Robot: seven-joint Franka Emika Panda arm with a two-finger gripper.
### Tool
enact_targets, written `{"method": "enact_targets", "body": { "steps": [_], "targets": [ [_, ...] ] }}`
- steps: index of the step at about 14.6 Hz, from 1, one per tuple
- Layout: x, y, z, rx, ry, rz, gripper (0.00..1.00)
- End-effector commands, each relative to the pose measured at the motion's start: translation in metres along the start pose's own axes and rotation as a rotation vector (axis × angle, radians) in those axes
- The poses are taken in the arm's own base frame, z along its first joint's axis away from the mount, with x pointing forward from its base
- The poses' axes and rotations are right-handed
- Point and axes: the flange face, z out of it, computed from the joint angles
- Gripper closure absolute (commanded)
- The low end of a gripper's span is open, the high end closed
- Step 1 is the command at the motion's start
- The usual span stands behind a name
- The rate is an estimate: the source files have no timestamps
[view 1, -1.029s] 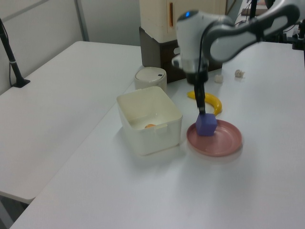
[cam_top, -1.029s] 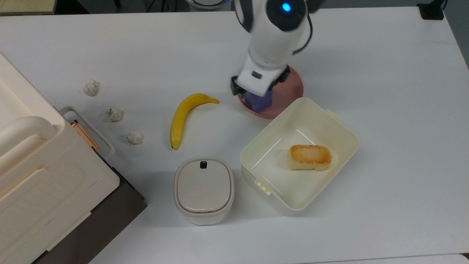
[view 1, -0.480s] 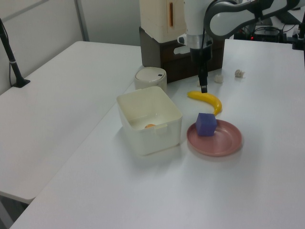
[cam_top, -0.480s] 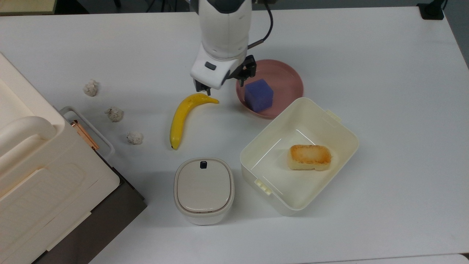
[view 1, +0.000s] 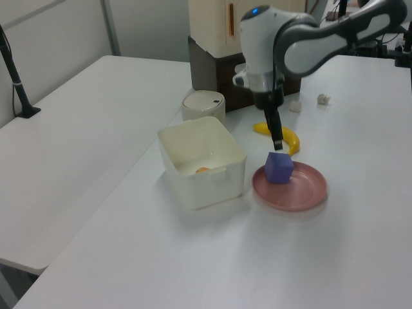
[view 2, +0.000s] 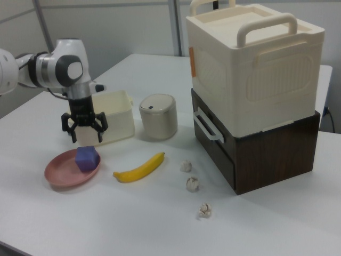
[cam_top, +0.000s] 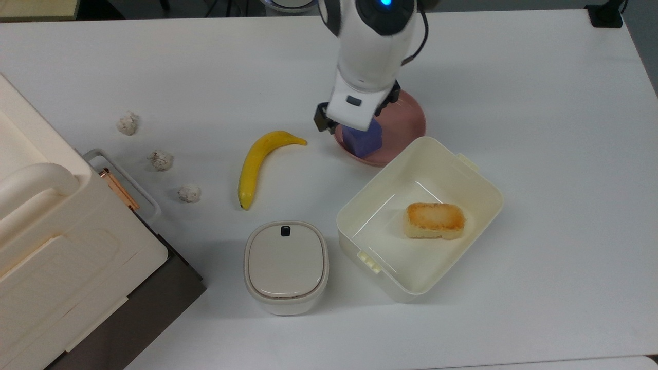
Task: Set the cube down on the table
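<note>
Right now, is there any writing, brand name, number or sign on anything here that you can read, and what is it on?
None: no readable words, numbers or signs.
The small dark mark on the lidded container is a plain tab, not text.
The arm's blue spot is a light, not a sign.

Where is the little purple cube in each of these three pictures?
Top view: the cube is above centre, on the pink plate, partly under the end effector.
Left view: right of centre, on the plate's near-left part.
Right view: lower left, on the plate.
Shared landmark: the banana beside the plate.
</note>
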Motion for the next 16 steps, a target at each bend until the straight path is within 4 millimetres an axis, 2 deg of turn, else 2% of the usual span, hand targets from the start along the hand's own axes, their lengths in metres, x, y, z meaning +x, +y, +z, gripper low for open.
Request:
{"method": "enact_targets", "body": {
  "steps": [1, 3, 6, 7, 8, 10, 12, 13, 14, 16],
  "targets": [
    [0.006, -0.035, 0.030, -0.006, -0.059, -0.058, 0.00],
    [0.010, -0.044, 0.042, -0.006, -0.076, -0.071, 0.00],
    [0.015, -0.043, 0.052, -0.019, -0.071, -0.074, 0.00],
    [0.016, -0.040, 0.056, -0.023, -0.077, -0.072, 0.07],
    [0.018, -0.039, 0.062, -0.033, -0.087, -0.076, 0.19],
    [0.019, -0.038, 0.067, -0.053, -0.098, -0.086, 0.49],
    [0.019, -0.035, 0.066, -0.053, -0.097, -0.082, 0.85],
    [0.018, -0.034, 0.064, -0.050, -0.096, -0.079, 0.91],
    [0.017, -0.033, 0.060, -0.050, -0.092, -0.077, 0.92],
    [0.010, -0.023, 0.028, -0.049, -0.056, -0.063, 0.92]
  ]
}}
